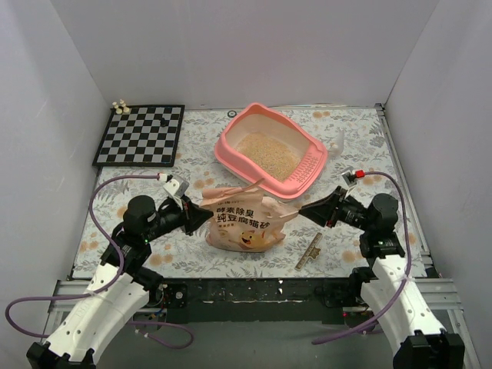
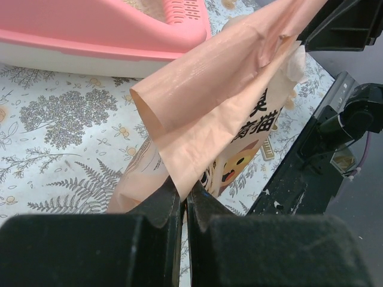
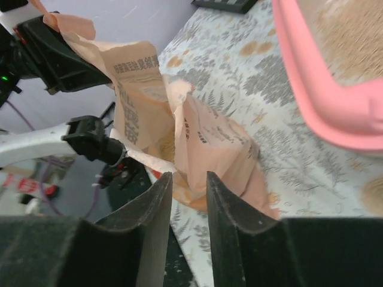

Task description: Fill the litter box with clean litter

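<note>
Pink litter box [image 1: 225,152] sits mid-way back on the table [image 1: 204,131] in the top view, with clean litter [image 1: 267,156] covering its floor. The litter bag [image 1: 244,224] stands just in front, printed 除臭 and 豆腐猫砂.

Left wrist: the left pincer [image 2: 184,194] is pressed together on the bag's tan edge; 猫 reads beside a cartoon face.

Right wrist: the right pincer [image 3: 190,182] stands slightly spread, with the bag's tan edge between. Held by one side only, the bag may sag or tip, spilling granules short of the tub.

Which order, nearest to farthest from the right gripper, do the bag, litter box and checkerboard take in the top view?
1. The bag, just left of the right gripper.
2. The litter box, farther back.
3. The checkerboard, far-left corner.
</note>
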